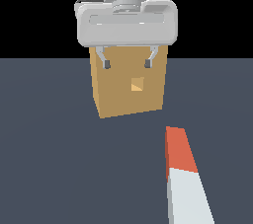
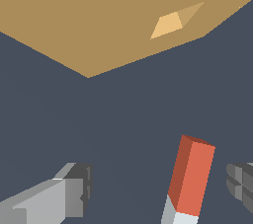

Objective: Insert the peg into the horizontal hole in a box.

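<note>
Peg [image 1: 185,178] below raised, open pincer [image 1: 127,63].

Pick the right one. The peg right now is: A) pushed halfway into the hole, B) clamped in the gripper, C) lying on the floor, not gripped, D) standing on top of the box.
C: the peg lies on the floor in front of the box, while the gripper hangs open and empty above.

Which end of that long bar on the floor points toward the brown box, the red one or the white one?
The orange-red end of the peg points toward the box; the pale grey-white end lies farther from it.
</note>
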Motion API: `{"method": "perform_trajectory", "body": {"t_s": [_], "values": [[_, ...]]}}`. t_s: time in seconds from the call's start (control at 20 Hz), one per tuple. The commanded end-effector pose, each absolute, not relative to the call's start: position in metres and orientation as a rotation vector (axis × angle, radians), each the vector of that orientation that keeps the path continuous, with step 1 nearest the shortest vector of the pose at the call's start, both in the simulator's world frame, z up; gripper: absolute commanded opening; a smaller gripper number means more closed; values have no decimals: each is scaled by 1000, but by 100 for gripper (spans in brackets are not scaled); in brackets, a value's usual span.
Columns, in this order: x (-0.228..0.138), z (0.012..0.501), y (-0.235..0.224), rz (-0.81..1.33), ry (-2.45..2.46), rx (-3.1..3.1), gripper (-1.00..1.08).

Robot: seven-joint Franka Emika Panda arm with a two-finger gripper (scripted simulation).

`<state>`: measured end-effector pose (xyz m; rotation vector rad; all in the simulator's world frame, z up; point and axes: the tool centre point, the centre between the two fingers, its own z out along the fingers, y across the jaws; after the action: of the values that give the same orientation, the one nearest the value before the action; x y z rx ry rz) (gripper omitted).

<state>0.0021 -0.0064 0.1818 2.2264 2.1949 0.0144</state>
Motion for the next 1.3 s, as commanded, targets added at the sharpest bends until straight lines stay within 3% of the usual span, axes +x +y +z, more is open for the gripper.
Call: {"method": "perform_trajectory", "body": {"t_s": [0.0,0.5,1.25], "values": [[2,182,-6,14,2195,2226,100],[15,164,-37,11,2155,2267,100],[59,93,-161,2,1990,2426,100]]}}
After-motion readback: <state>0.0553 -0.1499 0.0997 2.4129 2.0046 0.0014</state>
